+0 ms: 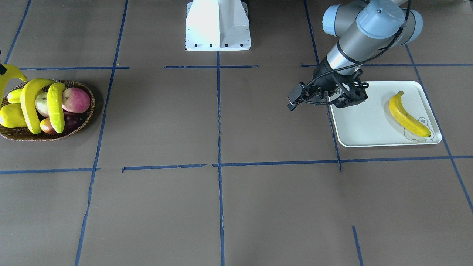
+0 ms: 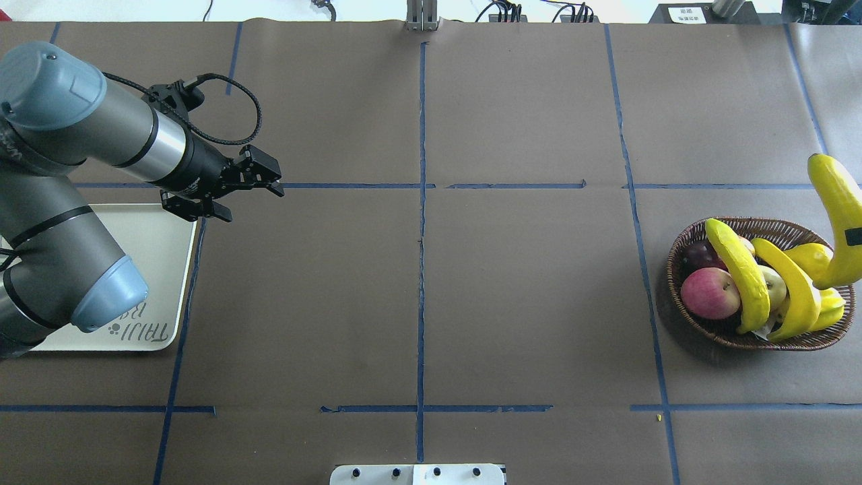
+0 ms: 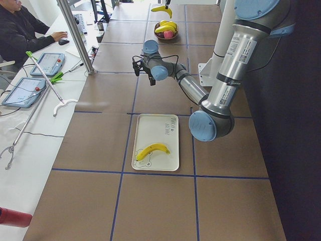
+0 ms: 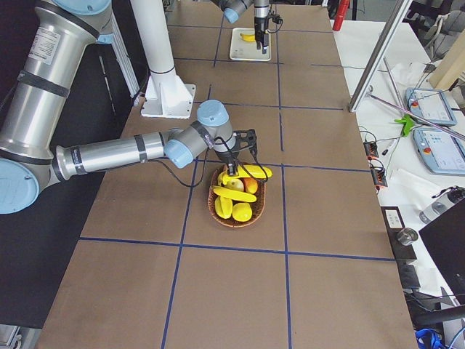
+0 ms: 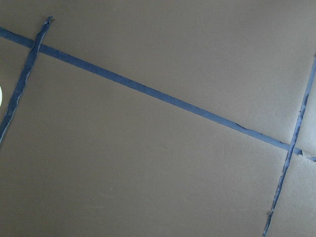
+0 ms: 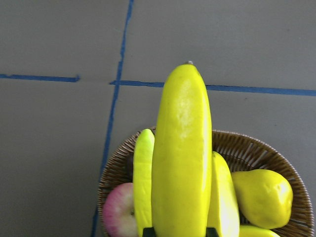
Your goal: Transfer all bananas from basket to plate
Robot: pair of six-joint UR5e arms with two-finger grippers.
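The wicker basket [image 2: 675, 269] holds two bananas [image 2: 739, 277], plump yellow fruits and red-pink apples [image 2: 710, 294]. My right gripper [image 6: 180, 232] is shut on a third banana [image 6: 181, 148] and holds it just above the basket; this banana also shows at the edge of the overhead view [image 2: 838, 209]. A fourth banana [image 1: 408, 117] lies on the plate [image 1: 362, 125]. My left gripper [image 2: 254, 204] is open and empty, above the table beside the plate's edge [image 2: 172, 269].
Blue tape lines cross the brown table. The robot's white base [image 1: 218, 26] stands at mid-table on the robot's side. An operator sits at a side desk with tablets [image 3: 20, 30]. The left wrist view shows only table and tape.
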